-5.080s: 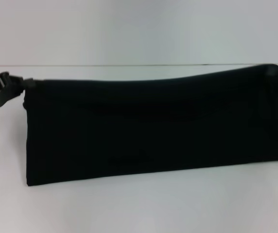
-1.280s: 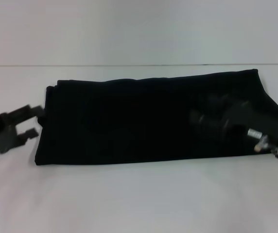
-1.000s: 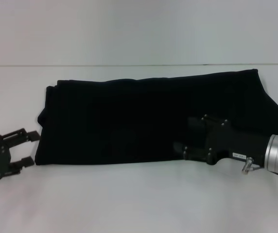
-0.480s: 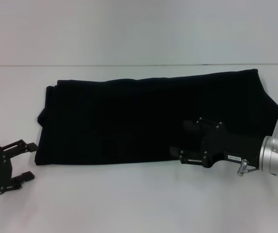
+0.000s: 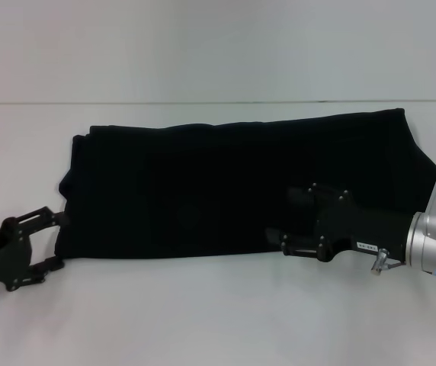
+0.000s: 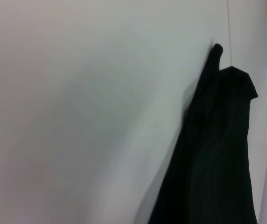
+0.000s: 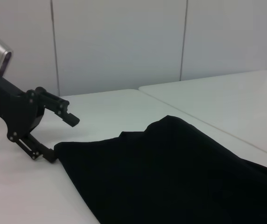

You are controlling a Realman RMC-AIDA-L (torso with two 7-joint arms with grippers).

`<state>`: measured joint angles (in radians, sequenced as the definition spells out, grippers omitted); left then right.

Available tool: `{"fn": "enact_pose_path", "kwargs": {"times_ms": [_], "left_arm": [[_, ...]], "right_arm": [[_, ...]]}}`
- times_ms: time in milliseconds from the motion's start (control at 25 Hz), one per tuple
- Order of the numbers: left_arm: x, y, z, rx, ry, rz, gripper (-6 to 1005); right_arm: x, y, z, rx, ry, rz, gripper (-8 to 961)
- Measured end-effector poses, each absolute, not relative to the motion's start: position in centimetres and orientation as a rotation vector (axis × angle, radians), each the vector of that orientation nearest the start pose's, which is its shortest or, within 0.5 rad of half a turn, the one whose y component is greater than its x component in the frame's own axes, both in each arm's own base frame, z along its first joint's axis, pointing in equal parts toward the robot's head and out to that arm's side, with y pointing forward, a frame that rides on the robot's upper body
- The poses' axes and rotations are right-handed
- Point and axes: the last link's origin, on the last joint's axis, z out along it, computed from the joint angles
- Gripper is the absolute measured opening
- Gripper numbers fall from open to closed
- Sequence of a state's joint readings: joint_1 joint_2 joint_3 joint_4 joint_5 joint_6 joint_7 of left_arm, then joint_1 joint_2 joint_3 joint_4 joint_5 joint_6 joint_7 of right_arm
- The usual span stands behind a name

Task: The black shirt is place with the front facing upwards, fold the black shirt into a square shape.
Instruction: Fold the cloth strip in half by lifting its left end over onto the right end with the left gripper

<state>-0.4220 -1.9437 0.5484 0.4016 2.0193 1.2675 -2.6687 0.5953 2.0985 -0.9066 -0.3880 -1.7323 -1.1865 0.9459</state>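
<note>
The black shirt [image 5: 226,183] lies on the white table as a long folded band running left to right; no lettering or label shows. My left gripper [image 5: 61,240] is open at the band's near left corner, its fingers straddling the corner's edge. The right wrist view shows it too [image 7: 62,137], with one fingertip touching the cloth corner [image 7: 171,172]. My right gripper [image 5: 279,214] is open and low over the band's near edge, right of the middle. The left wrist view shows only the shirt's end [image 6: 217,158] on the table.
The white table [image 5: 203,320] stretches in front of the shirt, and its far edge [image 5: 203,102] meets a thin gap. A second white tabletop [image 7: 227,93] stands beyond the gap in the right wrist view.
Both grippers let go of the raised shirt, which now lies flat. In the last half second my left gripper moved up and right to the shirt's near left corner; the right one hardly moved.
</note>
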Motion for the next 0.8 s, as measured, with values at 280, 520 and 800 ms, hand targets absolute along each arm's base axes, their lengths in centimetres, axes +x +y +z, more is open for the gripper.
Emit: {"fn": "enact_pose_path", "kwargs": {"times_ms": [280, 520, 800], "left_arm": [[-36.4, 32.2, 2.0, 1.57, 2.803, 1.011, 860], [-35.6, 33.4, 1.8, 1.621, 2.789, 1.002, 860], [-35.0, 34.2, 2.0, 1.761, 2.742, 0.975, 764]], "right_arm": [[25.7, 35.2, -6.2, -2.625, 0.314, 0.56, 866], [25.7, 35.3, -6.3, -2.621, 0.321, 0.566, 866], [25.6, 35.3, -6.2, -2.615, 0.329, 0.575, 866]]}}
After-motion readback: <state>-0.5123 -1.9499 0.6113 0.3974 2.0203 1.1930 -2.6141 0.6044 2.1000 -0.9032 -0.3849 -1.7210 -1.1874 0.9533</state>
